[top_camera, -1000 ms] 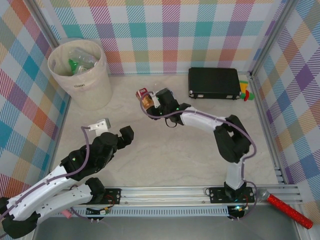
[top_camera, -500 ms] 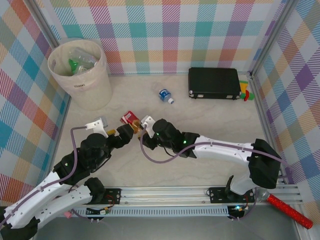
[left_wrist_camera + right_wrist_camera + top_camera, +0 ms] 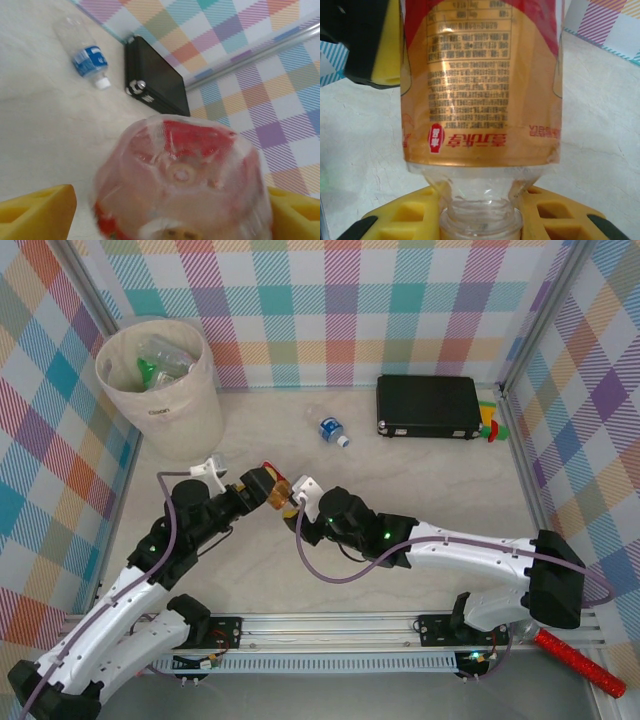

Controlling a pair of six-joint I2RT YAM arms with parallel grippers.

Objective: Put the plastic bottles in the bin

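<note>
Right pincer (image 3: 480, 220) is clamped on the neck of a clear plastic bottle with orange and red label (image 3: 480, 75), which is just right of the tall round cream bin (image 3: 185, 410), nearer the arms. Left pincer (image 3: 170, 210) stands apart around its base. Another clear bottle with blue label (image 3: 330, 428) lies farther right of the bin.

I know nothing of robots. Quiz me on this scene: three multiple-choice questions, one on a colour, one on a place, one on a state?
1. The bin is: A cream; B red; C black.
2. The blue-labelled bottle lies: A in the bin; B on the table near the black case; C in a gripper.
3. The right gripper is: A open; B shut on the orange-labelled bottle; C shut on nothing.
A, its wall shows cream; B, it lies beside the case; B, its fingers clamp the neck.
</note>
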